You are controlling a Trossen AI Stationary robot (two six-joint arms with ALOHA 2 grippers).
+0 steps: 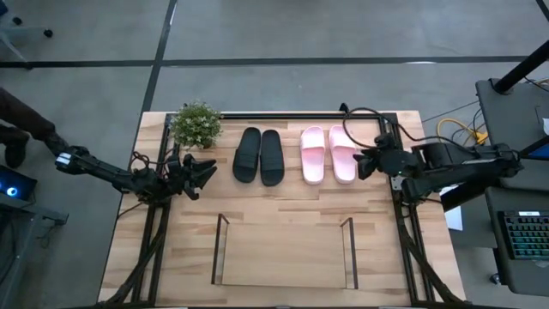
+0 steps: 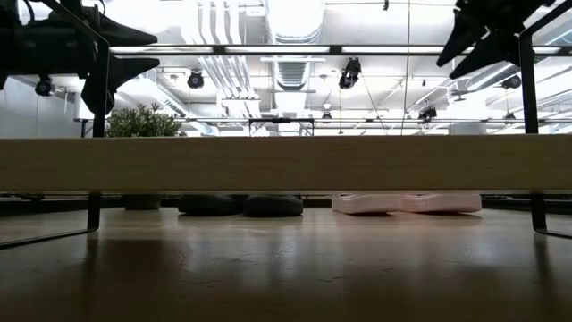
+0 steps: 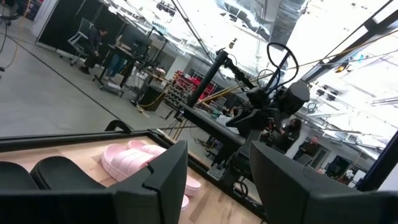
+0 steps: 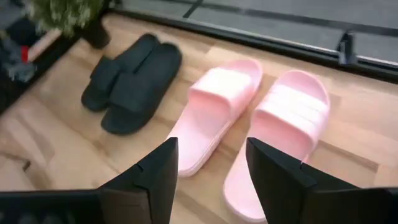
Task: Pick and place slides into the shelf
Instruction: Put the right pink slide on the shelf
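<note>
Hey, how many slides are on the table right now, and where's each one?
4, none hidden in the high view. Two black slides lie side by side beside the potted plant; two pink slides lie together nearer the right gripper. None on the shelf.

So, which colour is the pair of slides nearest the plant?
Matte black; the right wrist view shows it best.

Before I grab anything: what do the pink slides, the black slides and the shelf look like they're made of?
Pink slides: likely moulded foam or soft rubber; smooth, seamless, matte, with ridged straps.
Black slides: probably the same, one-piece, matte, no stitching visible.
Shelf: light wood board with visible grain, unglossy; its end frames look like thin dark metal rod.
</note>
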